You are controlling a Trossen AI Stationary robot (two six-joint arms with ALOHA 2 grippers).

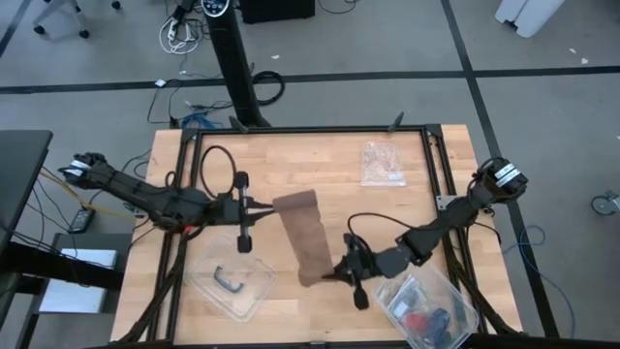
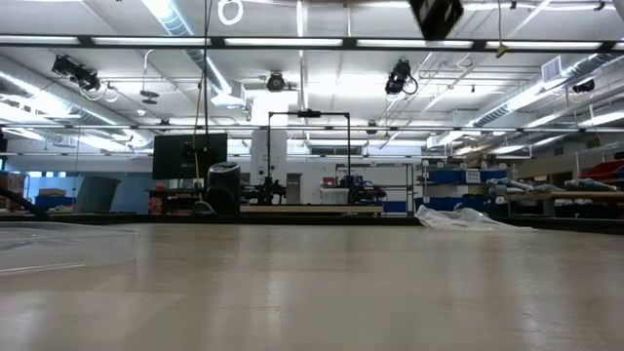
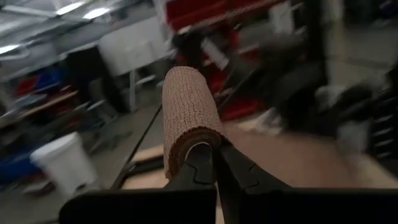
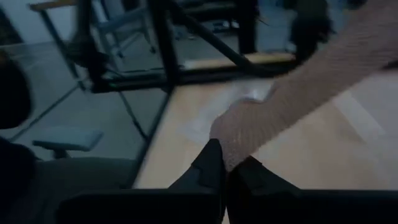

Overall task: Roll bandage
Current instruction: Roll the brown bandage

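Observation:
The bandage (image 1: pixel 305 237) is a brown fabric strip that spans between my two grippers above the table's middle. Its far end is wound into a short roll (image 3: pixel 188 112). My left gripper (image 1: pixel 273 206) is shut on that roll and points level toward the table's right. My right gripper (image 1: pixel 325 278) is shut on the strip's near end and points toward the table's left. In the low view no part of the bandage shows on the table top. My left gripper has the roll's open end (image 3: pixel 194 144), where the wound layers show as a spiral, between its shut fingers (image 3: pixel 200 171). The fingers come level from the table's left, along the roll's axis. The roll stands out beyond the fingertips, clear of the table. My right gripper pinches the strip's near end (image 4: pixel 236 140) between its two fingers (image 4: pixel 208 168), where the fabric bunches into a rounded fold. The fingers come nearly level from the table's right. From the hold the strip runs away to the other gripper (image 4: pixel 339 59) with little slack.
A clear plastic tub with a black handle piece (image 1: pixel 232 283) lies near the front left. A clear bag (image 1: pixel 382 163) lies at the back right. Another clear tub with small items (image 1: pixel 426 306) stands at the front right, beside my right arm.

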